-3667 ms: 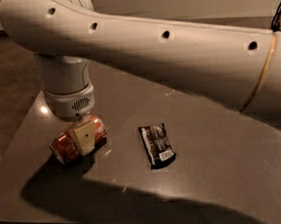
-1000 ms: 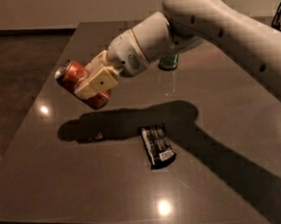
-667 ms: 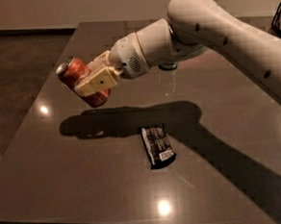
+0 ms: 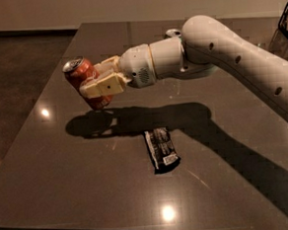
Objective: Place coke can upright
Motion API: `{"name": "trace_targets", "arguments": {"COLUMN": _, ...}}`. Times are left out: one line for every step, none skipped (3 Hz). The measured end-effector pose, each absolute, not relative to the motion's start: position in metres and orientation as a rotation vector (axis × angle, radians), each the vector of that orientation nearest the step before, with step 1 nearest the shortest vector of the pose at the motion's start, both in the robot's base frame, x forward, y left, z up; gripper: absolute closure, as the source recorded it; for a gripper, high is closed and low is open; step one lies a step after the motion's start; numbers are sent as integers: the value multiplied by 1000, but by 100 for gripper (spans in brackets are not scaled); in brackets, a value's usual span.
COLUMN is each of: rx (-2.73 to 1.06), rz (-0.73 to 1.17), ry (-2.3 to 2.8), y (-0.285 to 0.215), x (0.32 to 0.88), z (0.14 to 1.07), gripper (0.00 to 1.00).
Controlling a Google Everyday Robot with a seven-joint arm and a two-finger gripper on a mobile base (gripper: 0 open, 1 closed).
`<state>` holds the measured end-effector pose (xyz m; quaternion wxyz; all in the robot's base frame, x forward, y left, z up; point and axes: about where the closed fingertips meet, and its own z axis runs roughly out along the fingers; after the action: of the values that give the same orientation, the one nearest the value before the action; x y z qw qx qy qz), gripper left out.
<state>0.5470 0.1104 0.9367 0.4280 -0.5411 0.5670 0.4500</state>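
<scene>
The gripper is clamping the coke can between its fingers, holding it tilted in the air over the table's left side, far-left of a dark wrapper.

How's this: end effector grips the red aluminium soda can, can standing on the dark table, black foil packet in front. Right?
No. Camera view: end effector grips the red aluminium soda can, but it hangs tilted above the dark table, not standing; black foil packet in front.
</scene>
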Motion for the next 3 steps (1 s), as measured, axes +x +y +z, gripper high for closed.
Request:
{"name": "trace_targets", "arguments": {"rx": -1347, "rz": 1130, "ry": 1421, "y": 111, "x": 546, "z": 935, "gripper": 100}}
{"name": "trace_targets", "arguments": {"rx": -1291, "rz": 1135, "ry": 1414, "y": 106, "x": 548, "z": 927, "gripper": 100}}
{"name": "trace_targets", "arguments": {"rx": -1231, "rz": 1139, "ry": 1372, "y": 102, "x": 556, "z": 917, "gripper": 100}}
